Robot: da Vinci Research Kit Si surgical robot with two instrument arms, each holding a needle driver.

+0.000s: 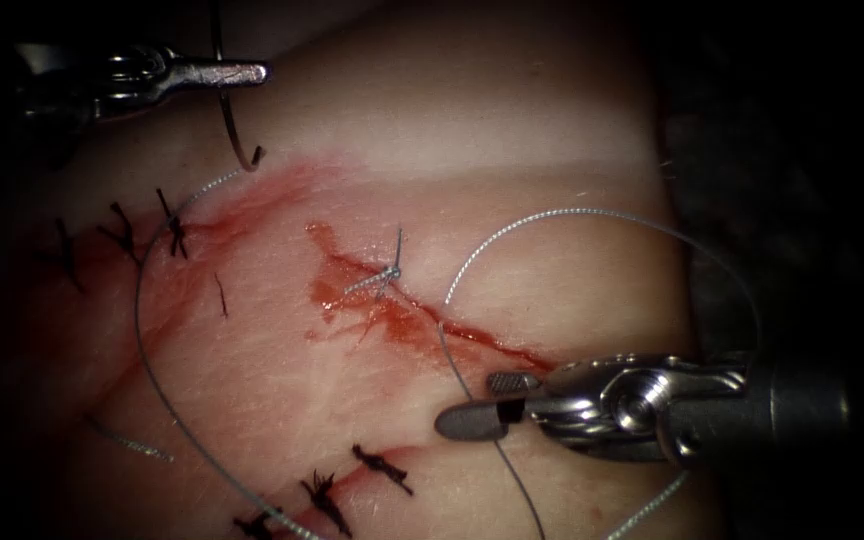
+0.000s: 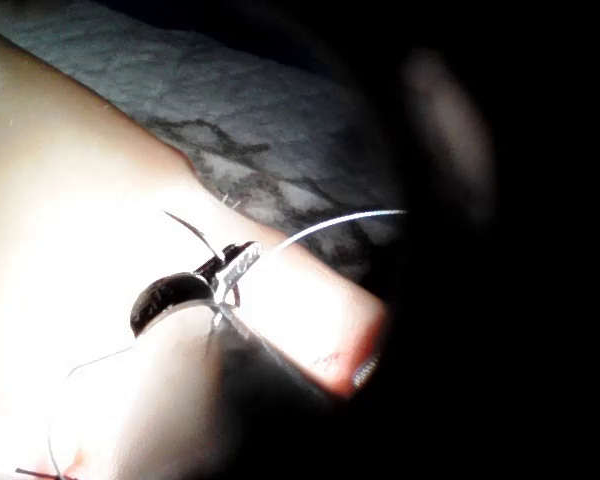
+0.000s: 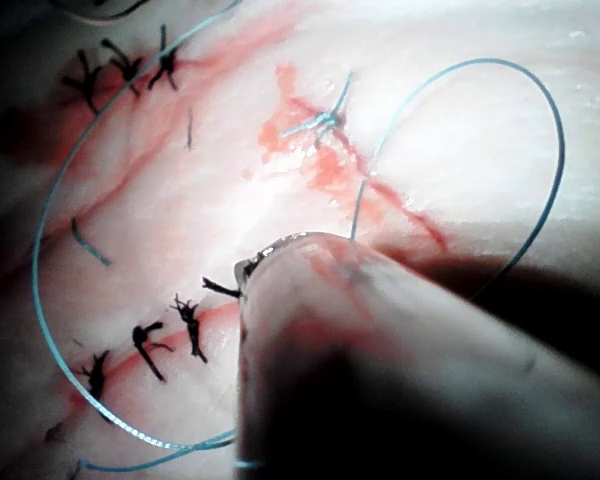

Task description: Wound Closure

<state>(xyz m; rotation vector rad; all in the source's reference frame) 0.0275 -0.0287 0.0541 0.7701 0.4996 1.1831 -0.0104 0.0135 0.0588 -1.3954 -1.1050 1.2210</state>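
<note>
- 1 curved needle (image 1: pixel 227 95) is held clear of the tissue (image 1: pixel 512 130), above its upper left part, left of the cut (image 1: pixel 432 320); its thread end points down, just above the surface and not in it.
- The left tool (image 1: pixel 237 72) is clamped shut on the needle at about mid-curve; 1 end of the needle rises past the frame's top edge.
- 1 long thread (image 1: pixel 152 350) runs from near the needle's lower end in a wide arc down the left side and off the lower edge; a second loop (image 1: pixel 592 212) arcs over the tissue right of the cut.
- The right tool (image 1: pixel 497 402) sits at the cut's lower right end, jaws parted. The thread passes across its jaws; whether they grip it cannot be told.
- 1 pale knotted stitch (image 1: pixel 389 270) with 2 short tails lies on the cut; the right wrist view shows it too (image 3: pixel 325 120).
- Red fluid (image 1: pixel 352 295) stains the tissue along the cut.
- 3 dark stitches (image 1: pixel 122 235) stand at the upper left; 3 more (image 1: pixel 327 495) at the lower edge.
- 1 short dark thread end (image 1: pixel 220 296) and 1 pale cut end (image 1: pixel 127 440) lie loose on the left.
- Open tissue lies between the 2 tools and above the cut; the tissue's right edge is just behind the right tool.
</note>
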